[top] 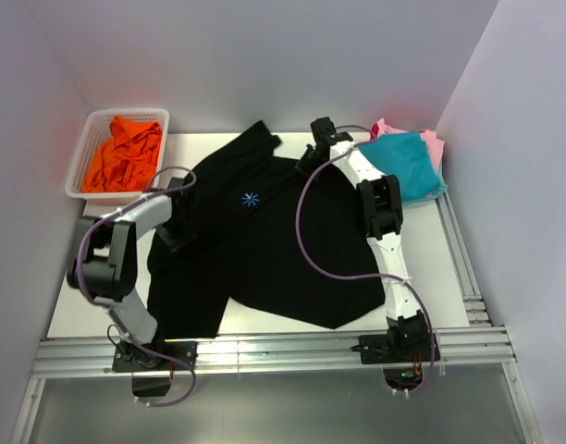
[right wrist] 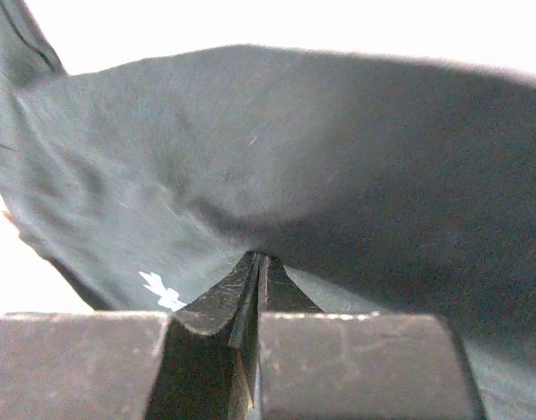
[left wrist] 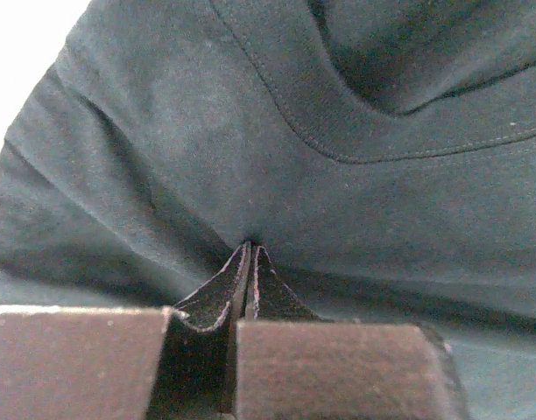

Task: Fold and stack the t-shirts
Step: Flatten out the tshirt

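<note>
A large black cloth t-shirt point(top: 264, 250) with a small light-blue starburst logo lies spread across the white table point(top: 431, 268). The left claw point(left wrist: 250, 254) is clenched on a fold at the shirt's left side; the right claw point(right wrist: 257, 261) is clenched on its far edge. A crumpled orange t-shirt point(top: 126, 157) fills the white mesh basket point(top: 89, 139) at far left. At far right, a folded teal t-shirt point(top: 408, 162) lies on a pink t-shirt point(top: 434, 141).
</note>
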You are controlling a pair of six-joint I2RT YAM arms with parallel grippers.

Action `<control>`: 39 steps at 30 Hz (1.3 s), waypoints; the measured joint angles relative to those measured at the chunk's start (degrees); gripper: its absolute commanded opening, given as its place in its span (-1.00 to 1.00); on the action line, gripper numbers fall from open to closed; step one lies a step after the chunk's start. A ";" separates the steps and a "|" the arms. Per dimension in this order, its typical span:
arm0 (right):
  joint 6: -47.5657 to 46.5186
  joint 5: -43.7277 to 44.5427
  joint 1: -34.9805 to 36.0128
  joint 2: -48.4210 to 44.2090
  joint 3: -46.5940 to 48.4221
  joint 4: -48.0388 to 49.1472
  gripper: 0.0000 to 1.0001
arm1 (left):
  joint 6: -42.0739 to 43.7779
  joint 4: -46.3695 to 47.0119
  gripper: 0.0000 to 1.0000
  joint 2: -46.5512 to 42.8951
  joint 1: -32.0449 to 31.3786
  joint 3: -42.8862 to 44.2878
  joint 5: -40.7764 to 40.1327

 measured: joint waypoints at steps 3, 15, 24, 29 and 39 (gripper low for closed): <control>2.23 -3.41 1.31 1.51 0.76 2.73 -1.00 | -2.64 -3.26 -0.99 -4.94 -0.55 -5.84 -0.02; 3.45 -9.92 7.21 3.65 1.27 9.79 0.07 | -7.06 -12.50 -0.94 -14.88 -0.96 -7.58 -0.44; -3.23 -4.07 1.18 -7.80 0.94 4.24 0.58 | -3.10 -12.07 0.52 -4.66 -0.96 12.37 -1.62; -5.64 0.31 -5.29 -24.76 -3.80 -0.22 0.56 | -2.27 -12.41 0.72 1.44 -0.96 27.02 -0.92; -7.28 5.33 -3.63 -80.32 -59.12 -5.64 -1.00 | -2.12 -11.13 0.47 -10.29 -1.62 17.25 6.08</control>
